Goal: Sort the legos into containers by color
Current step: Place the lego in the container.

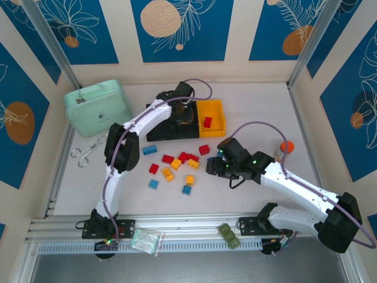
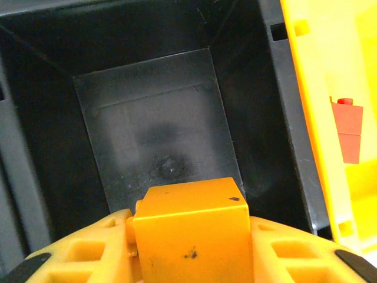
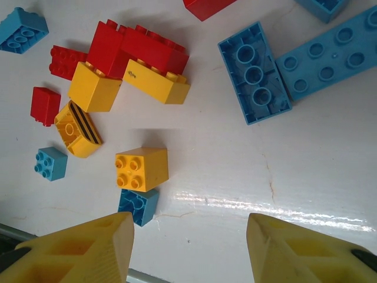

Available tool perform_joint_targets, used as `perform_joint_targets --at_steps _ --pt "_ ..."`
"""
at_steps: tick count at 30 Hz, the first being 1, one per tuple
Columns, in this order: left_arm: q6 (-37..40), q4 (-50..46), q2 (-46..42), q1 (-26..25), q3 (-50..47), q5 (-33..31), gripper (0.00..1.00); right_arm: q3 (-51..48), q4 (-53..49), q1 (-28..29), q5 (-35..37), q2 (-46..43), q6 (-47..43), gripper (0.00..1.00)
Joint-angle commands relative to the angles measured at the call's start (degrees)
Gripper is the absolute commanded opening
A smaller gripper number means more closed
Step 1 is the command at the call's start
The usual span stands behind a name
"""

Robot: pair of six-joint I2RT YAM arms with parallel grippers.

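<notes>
My left gripper (image 1: 184, 114) hangs over the middle black bin (image 1: 189, 133) of the three joined containers. In the left wrist view it (image 2: 189, 239) is shut on a yellow lego (image 2: 189, 227) above that bin's bare floor (image 2: 153, 130). To its right, the yellow bin (image 1: 219, 109) holds a red lego (image 1: 207, 122). Several red, yellow and blue legos (image 1: 177, 165) lie loose on the table before the bins. My right gripper (image 1: 215, 165) is open just right of them, nothing between its fingers; in its wrist view (image 3: 188, 247) a yellow lego (image 3: 141, 168) and a blue one (image 3: 137, 206) lie just ahead on the left.
A mint-green lidded case (image 1: 97, 107) sits at the back left, with scissors (image 1: 88, 150) in front of it. An orange-topped object (image 1: 287, 147) stands behind the right arm. On the front rail lie an olive-green toy piece (image 1: 230, 234) and a clear bag (image 1: 145, 240).
</notes>
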Motion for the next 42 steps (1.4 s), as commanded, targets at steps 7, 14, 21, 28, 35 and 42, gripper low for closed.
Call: perform_joint_targets --at_steps 7,14,21,28,35,42 --pt "1.48 -3.70 4.33 -0.68 4.47 -1.81 0.30 -0.56 -1.79 -1.47 0.77 -2.33 0.81 0.53" --pt "1.66 -3.73 4.28 -1.18 4.71 -2.03 0.43 -0.55 -2.41 -1.91 1.06 -3.13 0.81 0.53" --pt "1.66 -4.13 2.06 -1.51 4.70 -2.24 0.51 -0.85 -2.81 -2.09 1.47 -4.48 0.91 0.54" --pt "1.66 -4.80 -0.30 -1.95 4.65 -3.07 0.59 -2.07 -2.87 -2.09 1.28 -6.32 0.90 0.56" --pt "1.22 -5.35 -2.48 -2.72 4.62 -3.45 0.57 -3.31 -3.41 -2.80 1.55 -9.46 0.75 0.56" --pt "1.48 -4.36 -10.10 -4.86 -0.71 -1.17 0.57 -2.95 -5.07 -6.13 -0.25 -10.80 -1.33 0.57"
